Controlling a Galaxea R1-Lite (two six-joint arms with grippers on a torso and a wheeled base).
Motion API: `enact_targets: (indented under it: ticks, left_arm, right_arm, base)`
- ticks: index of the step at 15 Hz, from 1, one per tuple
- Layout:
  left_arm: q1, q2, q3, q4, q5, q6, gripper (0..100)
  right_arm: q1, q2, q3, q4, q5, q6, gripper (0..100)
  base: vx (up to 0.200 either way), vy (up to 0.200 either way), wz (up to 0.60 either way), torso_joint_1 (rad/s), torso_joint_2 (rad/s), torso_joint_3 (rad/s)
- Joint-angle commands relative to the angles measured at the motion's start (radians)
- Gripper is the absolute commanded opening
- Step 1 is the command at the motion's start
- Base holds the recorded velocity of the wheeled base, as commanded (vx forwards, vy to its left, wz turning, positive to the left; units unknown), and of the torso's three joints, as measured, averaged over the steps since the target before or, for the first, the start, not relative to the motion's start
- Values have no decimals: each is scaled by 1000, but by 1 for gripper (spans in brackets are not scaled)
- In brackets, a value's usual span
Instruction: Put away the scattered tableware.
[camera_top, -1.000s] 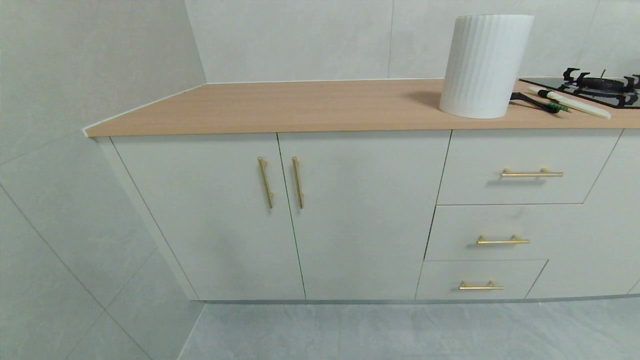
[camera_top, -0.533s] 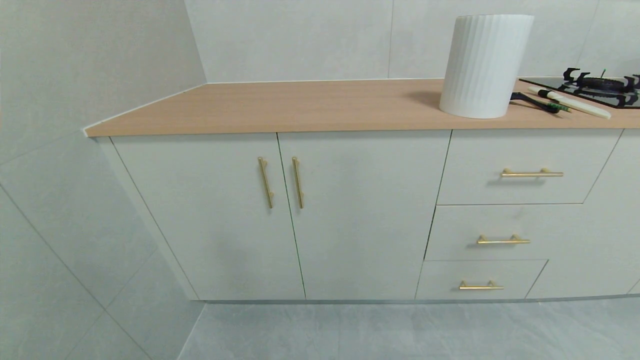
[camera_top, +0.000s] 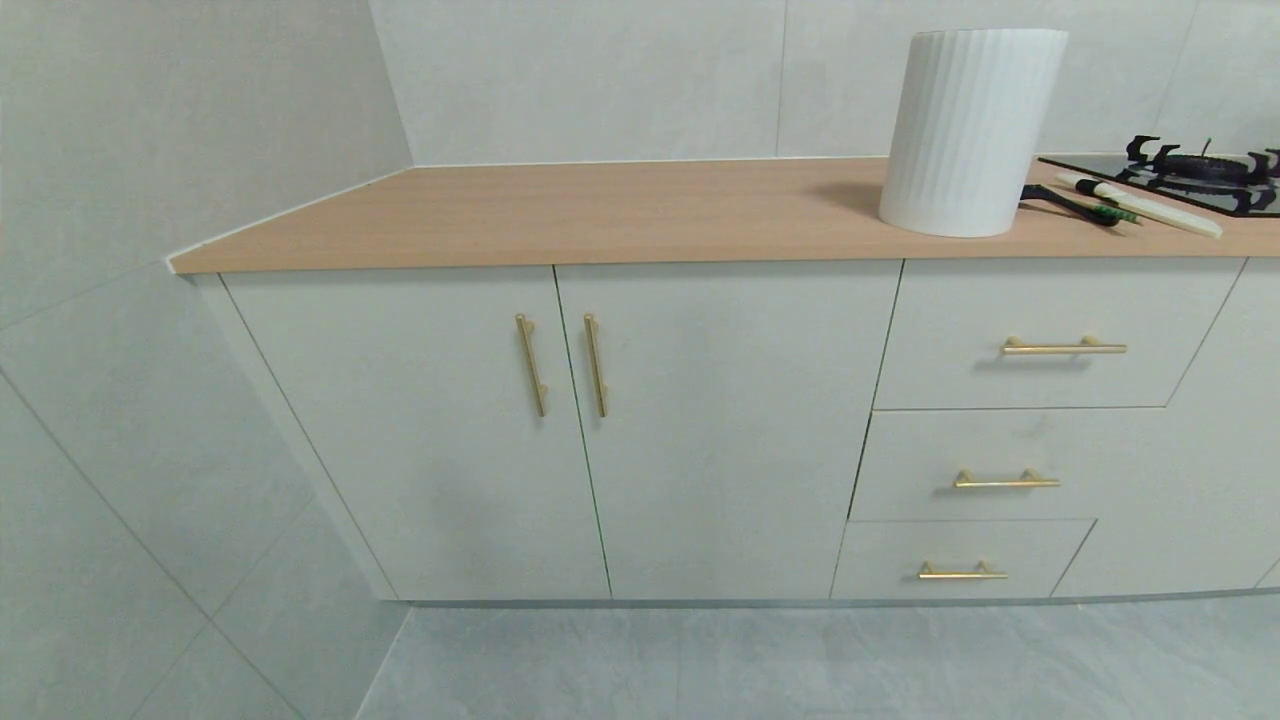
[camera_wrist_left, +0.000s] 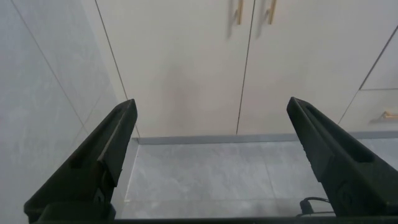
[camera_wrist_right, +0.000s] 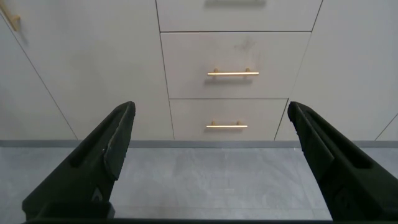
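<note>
At the right end of the worktop (camera_top: 600, 210), two long pieces of tableware lie flat on the wood.

1. The dark utensil (camera_top: 1068, 204) lies just beside the base of the ribbed white container (camera_top: 968, 130). One end is next to the container wall. Its long axis runs from there toward the robot's right and slightly toward the front edge. Its far end shows a green section.
2. The pale utensil (camera_top: 1140, 205) lies just behind the dark one and roughly parallel to it. Its long axis follows the same diagonal. The rear end is near the edge of the hob (camera_top: 1200, 180), and the front end points toward the front right of the worktop. Contact between the two utensils cannot be determined.

The container stands upright, between the utensils and the bare stretch of the worktop.

Claw state:
- Left claw (camera_wrist_left: 211, 106): fingers spread wide, nothing between them, touching nothing. It hangs low in front of the cabinet doors (camera_top: 720, 430), above the floor (camera_wrist_left: 205, 174), well apart from the tableware.
- Right claw (camera_wrist_right: 210, 107): fingers spread wide, nothing held, nothing touched. It hangs low, facing the drawers (camera_top: 950, 370), well below the worktop.

All drawers and both doors are closed.
</note>
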Motion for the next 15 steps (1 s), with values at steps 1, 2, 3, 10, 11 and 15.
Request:
enact_targets:
  ticks: [1,2,3,10,11,15]
  left_arm:
    - [0,0,0,1,4,-2,100]
    - [0,0,0,1,7,-3,100]
    - [0,0,0,1,7,-2,100]
    - [0,0,0,1,6,0,100]
    - [0,0,0,1,6,0,100]
    - [0,0,0,1,6,-2,100]
  right_arm:
    - [0,2,0,1,0,-1,100]
    - [0,2,0,1,0,2,100]
    - [0,3,0,1,0,4,100]
    - [0,2,0,1,0,4,100]
    - [0,2,0,1,0,4,100]
    - [0,3,0,1,0,4,100]
  base:
    - [0,0,0,0,0,0]
    - [0,0,0,0,0,0]
    - [0,0,0,0,0,0]
    - [0,-114,0,1,1,1]
    - [0,-200,0,7,7,7]
    - [0,-200,0,1,0,5]
